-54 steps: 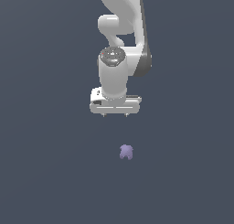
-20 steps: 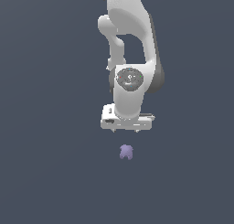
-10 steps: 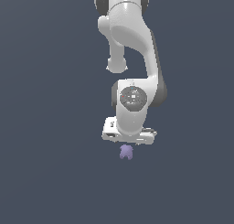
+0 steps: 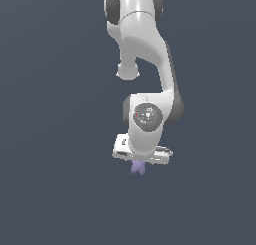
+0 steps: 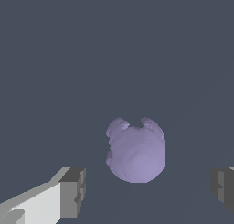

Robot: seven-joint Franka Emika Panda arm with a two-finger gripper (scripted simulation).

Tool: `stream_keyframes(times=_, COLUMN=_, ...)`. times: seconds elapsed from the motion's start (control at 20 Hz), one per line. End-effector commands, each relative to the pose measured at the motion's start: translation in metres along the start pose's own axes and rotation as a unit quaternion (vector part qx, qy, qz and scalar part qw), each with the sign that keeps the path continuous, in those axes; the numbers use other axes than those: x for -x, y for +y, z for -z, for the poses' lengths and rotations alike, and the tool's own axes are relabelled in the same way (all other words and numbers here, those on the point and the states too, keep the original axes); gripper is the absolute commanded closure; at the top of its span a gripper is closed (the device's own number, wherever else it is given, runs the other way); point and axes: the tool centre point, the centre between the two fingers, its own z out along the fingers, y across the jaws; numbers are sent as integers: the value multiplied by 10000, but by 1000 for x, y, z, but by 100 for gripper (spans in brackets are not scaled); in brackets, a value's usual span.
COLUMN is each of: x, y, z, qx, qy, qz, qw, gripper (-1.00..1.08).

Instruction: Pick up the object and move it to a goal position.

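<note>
The object [image 4: 138,168] is a small pale purple lumpy blob lying on the dark grey floor; in the exterior view only its lower lobes show beneath the white gripper body. My gripper [image 4: 142,161] has come down right over it. In the wrist view the object [image 5: 136,150] sits between my two fingers, and the gripper [image 5: 148,189] stands open, one dark fingertip [image 5: 73,191] on one side and the other fingertip [image 5: 222,187] far on the opposite side, neither touching the blob.
The white arm [image 4: 142,64] rises above the gripper in the exterior view. Around it lies only the flat dark grey floor [image 4: 50,164]; no other objects or edges show.
The arm has lowered steadily toward the object; the gripper now covers its upper part in the exterior view. The object has not moved.
</note>
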Motion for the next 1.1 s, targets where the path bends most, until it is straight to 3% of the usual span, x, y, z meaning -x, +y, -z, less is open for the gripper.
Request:
stream_keyframes(times=0.0, x=-1, y=0, z=-1, qx=1, qy=4, qz=-11, qw=10000, gripper=-92)
stream_keyframes(times=0.7, x=0, y=0, z=-50, qx=1, qy=3, qz=-10, qw=10000, gripper=-92)
stream_keyframes(times=1.0, x=-1, y=-1, z=-51, qx=1, qy=3, qz=-10, qw=10000, gripper=-92)
stream_keyframes(times=1.05, x=-1, y=-1, z=-51, qx=1, qy=3, qz=-10, qw=10000, gripper=108)
